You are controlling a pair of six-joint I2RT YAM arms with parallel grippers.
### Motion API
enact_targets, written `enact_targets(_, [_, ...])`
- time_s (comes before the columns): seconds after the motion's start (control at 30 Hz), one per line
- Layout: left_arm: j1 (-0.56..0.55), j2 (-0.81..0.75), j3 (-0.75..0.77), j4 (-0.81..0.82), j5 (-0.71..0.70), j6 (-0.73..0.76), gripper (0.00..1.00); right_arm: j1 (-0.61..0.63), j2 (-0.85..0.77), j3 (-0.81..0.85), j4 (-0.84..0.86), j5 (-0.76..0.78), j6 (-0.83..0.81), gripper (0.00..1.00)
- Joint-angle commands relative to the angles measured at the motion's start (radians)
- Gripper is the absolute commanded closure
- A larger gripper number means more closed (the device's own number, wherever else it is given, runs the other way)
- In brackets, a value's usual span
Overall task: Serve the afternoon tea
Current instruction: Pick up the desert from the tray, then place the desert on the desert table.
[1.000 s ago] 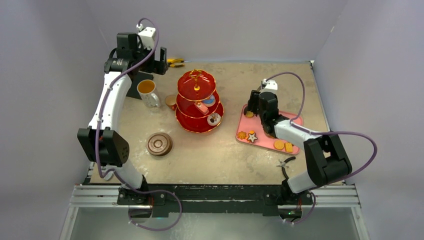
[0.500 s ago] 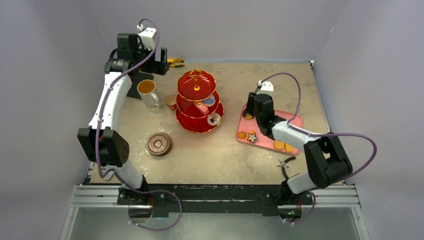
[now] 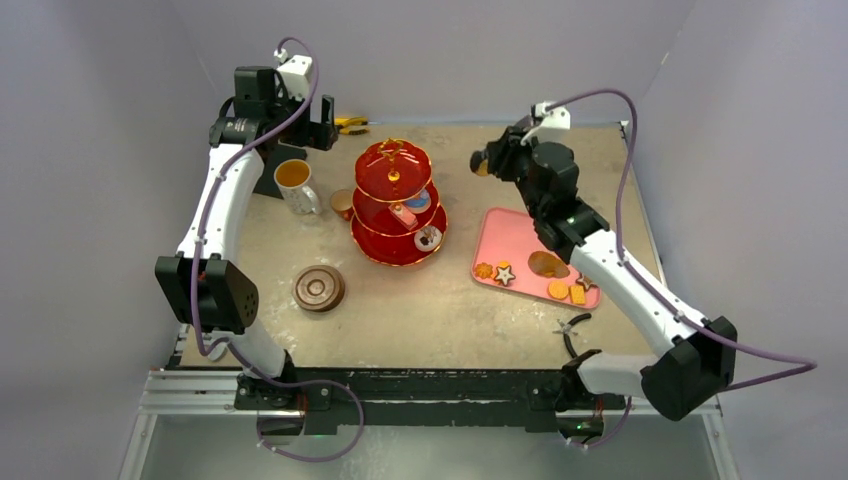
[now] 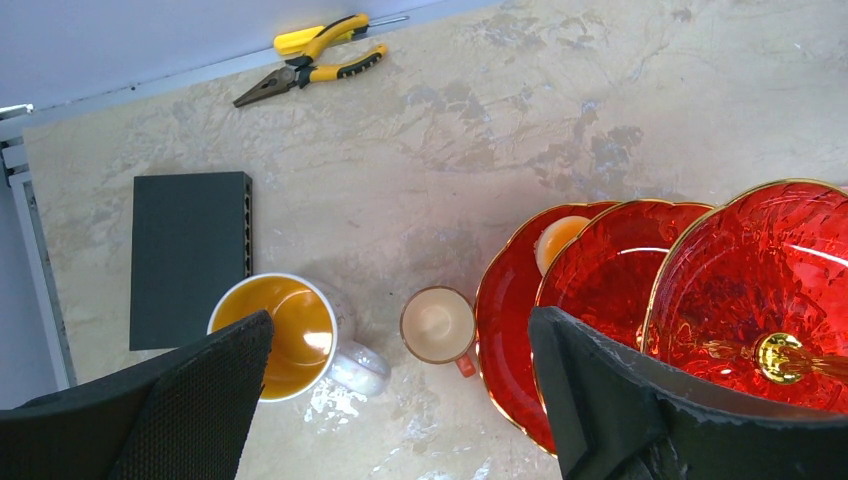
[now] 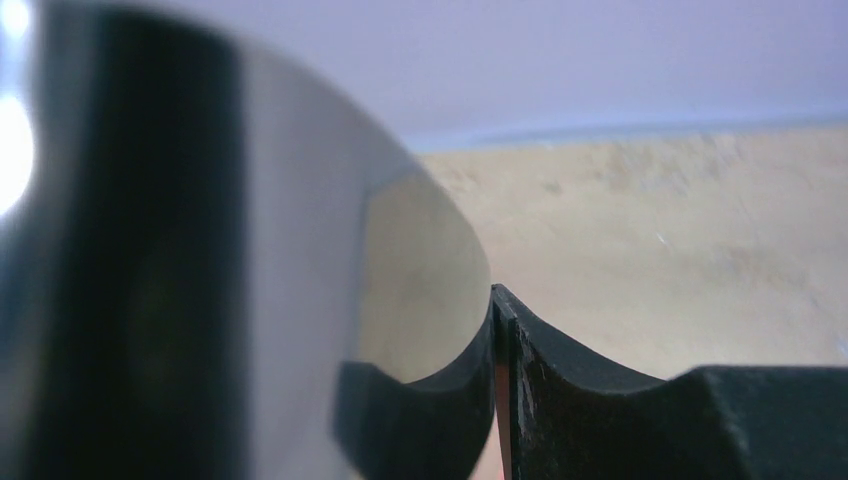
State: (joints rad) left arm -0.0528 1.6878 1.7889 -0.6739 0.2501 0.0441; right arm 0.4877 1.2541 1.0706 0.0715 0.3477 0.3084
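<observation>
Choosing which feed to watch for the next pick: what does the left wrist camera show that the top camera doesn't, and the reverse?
Left wrist only: the small cup's empty-looking inside, and a pale pastry tucked on the red stand's bottom tier. Top only: the pink tray with its biscuits, the brown saucers, and the right pincer in the air gripping what looks like a brown biscuit. Both: mug, stand, cup, yellow pliers.

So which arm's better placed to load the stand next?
Right: its gripper hangs near the red stand, apparently gripping a biscuit. Left gripper is open by the mug, far from the pink tray.
</observation>
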Motion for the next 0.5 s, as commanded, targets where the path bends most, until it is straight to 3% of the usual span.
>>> enact_targets(0.0, [0.007,-0.045,-0.002,0.032,0.008,-0.012,0.01,0.046,0.011,0.207,-0.068,-0.075,-0.005,0.65])
enact_targets(0.17, [0.007,-0.054,-0.005,0.037,0.005,-0.012,0.01,0.101,0.047,0.359,-0.116,-0.108,-0.007,0.65])
enact_targets(0.47, [0.006,-0.063,-0.012,0.04,-0.002,-0.021,0.01,0.197,0.164,0.464,-0.151,-0.146,-0.022,0.66])
